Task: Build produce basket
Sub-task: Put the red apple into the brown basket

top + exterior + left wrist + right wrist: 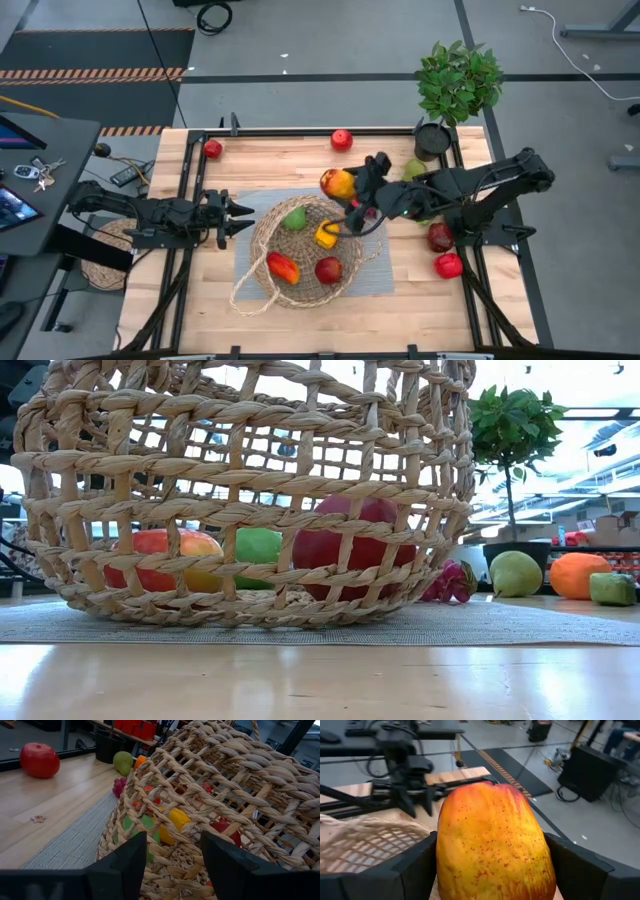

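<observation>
Tan wicker basket (300,255) mid-table holding fruit, red-orange mango (337,183) lifted beside it

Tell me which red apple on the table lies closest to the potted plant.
The red apple at the far edge, left of the potted plant. The other red fruits outside the basket lie at the far-left corner and the right edge.
</observation>
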